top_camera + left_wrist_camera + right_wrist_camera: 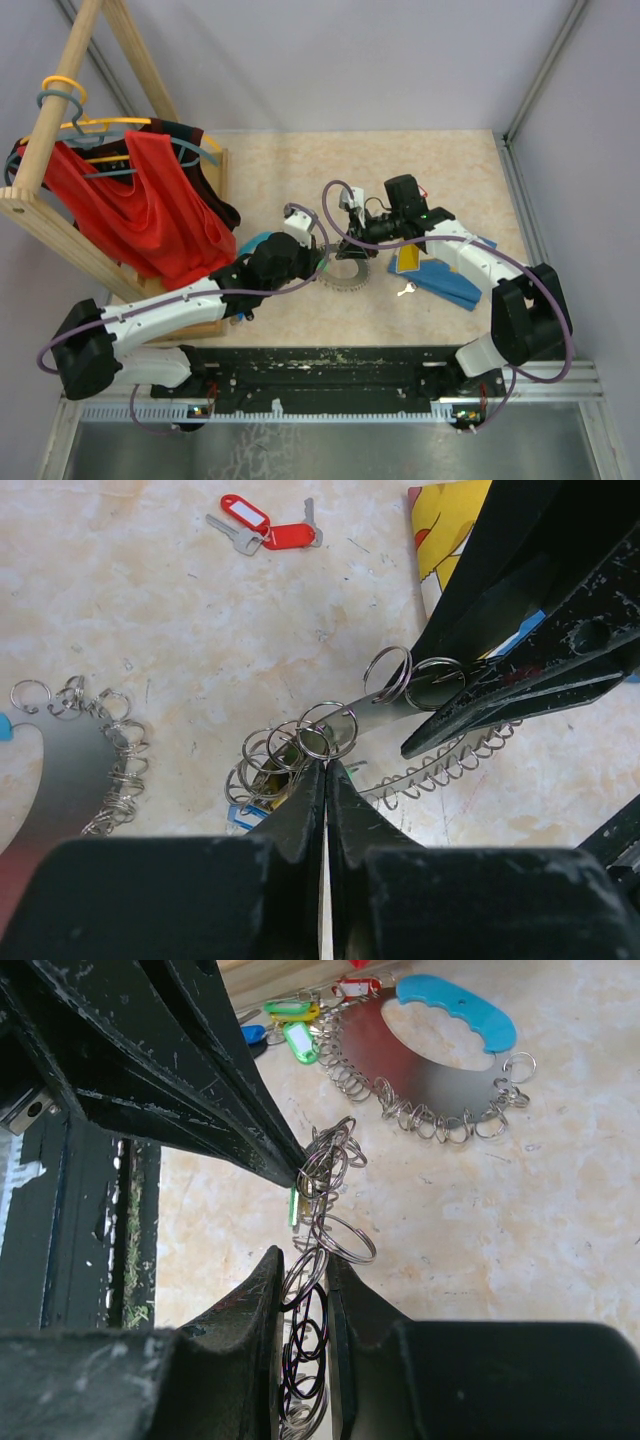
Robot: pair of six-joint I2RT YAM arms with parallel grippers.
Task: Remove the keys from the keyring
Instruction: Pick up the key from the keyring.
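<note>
The keyring (347,277) is held up above the table between both grippers, a grey metal ring fringed with silver loops. In the right wrist view another keyring, on the table, carries a blue grip. My right gripper (300,1258) is shut on the ring's near edge among the loops. My left gripper (327,768) is shut, its tips pinching a small silver loop (327,730) on that edge. It meets the right fingers (520,650) there. Two red-tagged keys (265,530) lie loose on the table. Green-tagged keys (298,1038) lie by the other keyring. A blue tag (245,817) shows under the loops.
A wooden rack with red clothes on hangers (130,210) stands at the left. A yellow card (408,258) and blue flat pieces (452,282) lie right of the ring. A loose silver key (405,291) lies on the table beside them. The black base rail (330,365) runs along the near edge.
</note>
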